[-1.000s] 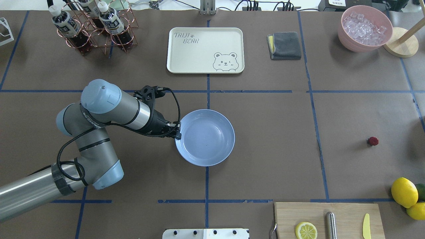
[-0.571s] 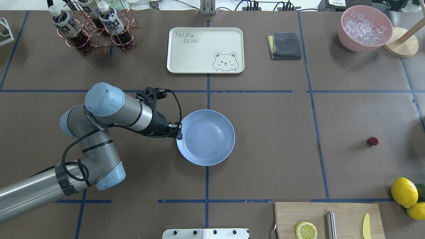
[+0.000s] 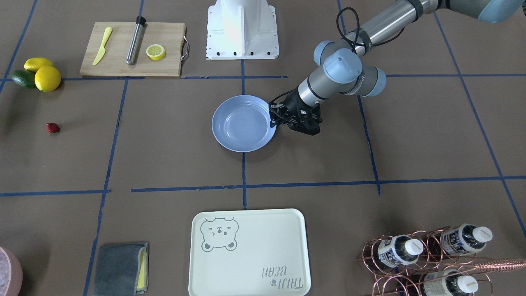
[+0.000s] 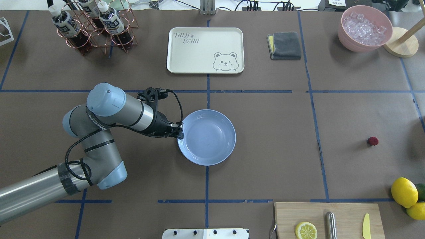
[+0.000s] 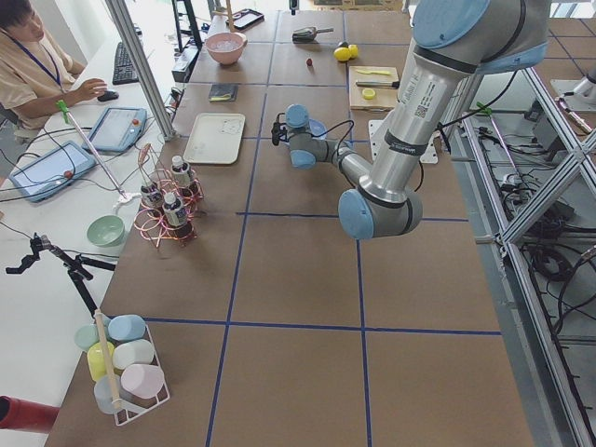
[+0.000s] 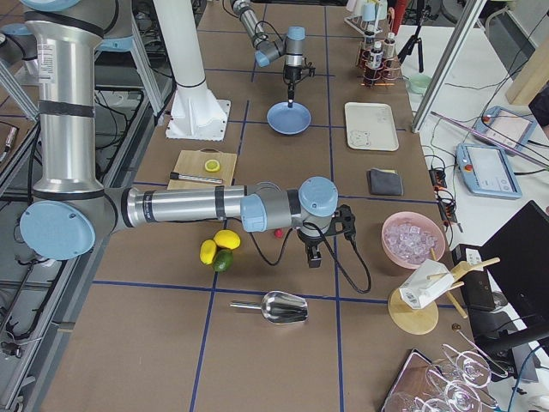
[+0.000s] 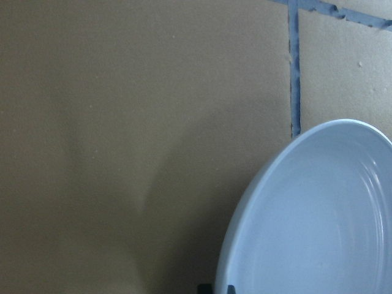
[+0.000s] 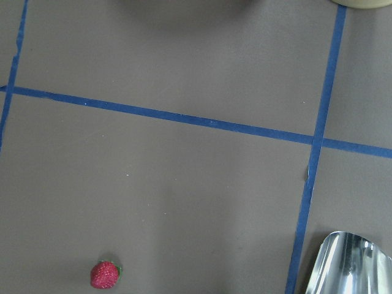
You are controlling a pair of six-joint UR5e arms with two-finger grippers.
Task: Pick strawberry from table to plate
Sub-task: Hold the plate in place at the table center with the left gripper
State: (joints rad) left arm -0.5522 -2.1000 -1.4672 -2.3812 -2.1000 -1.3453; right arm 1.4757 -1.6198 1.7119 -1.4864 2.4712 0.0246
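Observation:
The strawberry point(image 4: 373, 141) is a small dark-red berry lying on the brown table point(image 4: 265, 149) at the right, far from the plate; it also shows in the front view as the strawberry point(image 3: 52, 128) and low in the right wrist view as the strawberry point(image 8: 105, 274). The light blue plate point(image 4: 212, 139) sits empty at mid-table. My left gripper point(image 4: 179, 132) is shut on the plate's left rim, and the left wrist view looks along that rim of the plate point(image 7: 318, 233). My right gripper point(image 6: 314, 260) hangs above the table near the strawberry; it is open.
A cream bear tray point(image 4: 205, 49), a grey cloth point(image 4: 285, 45), a pink bowl of ice point(image 4: 364, 28) and a bottle rack point(image 4: 93, 26) line the far side. Lemons point(image 4: 404, 192) and a cutting board point(image 4: 327, 220) sit near right. A metal scoop point(image 6: 279, 306) lies beyond the lemons.
My left arm has shifted slightly to the right, and the plate held in its gripper has slid a little to the right with it. The strawberry has not moved.

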